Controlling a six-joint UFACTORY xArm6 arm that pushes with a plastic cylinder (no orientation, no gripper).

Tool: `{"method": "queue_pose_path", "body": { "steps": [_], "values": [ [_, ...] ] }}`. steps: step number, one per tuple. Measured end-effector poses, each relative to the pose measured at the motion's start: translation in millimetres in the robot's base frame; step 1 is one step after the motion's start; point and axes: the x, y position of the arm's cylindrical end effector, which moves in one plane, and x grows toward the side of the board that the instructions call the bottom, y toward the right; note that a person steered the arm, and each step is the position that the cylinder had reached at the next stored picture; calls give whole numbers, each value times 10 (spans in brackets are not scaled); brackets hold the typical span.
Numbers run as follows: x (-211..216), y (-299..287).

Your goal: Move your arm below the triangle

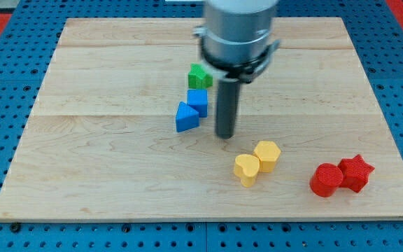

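Note:
A blue triangle block (186,117) lies left of the board's middle. A blue cube (198,101) touches its upper right, and a green block (199,75) sits just above the cube, partly hidden by the arm. My tip (225,135) rests on the board just right of the blue triangle and slightly lower, with a small gap between them.
A yellow heart block (246,169) and a yellow hexagon block (266,155) sit together below and right of my tip. A red cylinder (326,179) and a red star (356,172) sit together near the bottom right. The wooden board (82,175) lies on a blue pegboard.

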Motion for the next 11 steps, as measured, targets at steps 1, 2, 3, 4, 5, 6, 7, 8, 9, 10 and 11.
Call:
{"method": "queue_pose_path", "body": {
  "steps": [1, 2, 3, 4, 5, 6, 7, 8, 9, 10, 11],
  "values": [
    [675, 233],
    [814, 782],
    [814, 1006],
    [815, 213],
    [814, -462],
    [785, -571],
    [720, -571],
    [643, -571],
    [576, -569],
    [490, -569],
    [378, -557]
  ]
}}
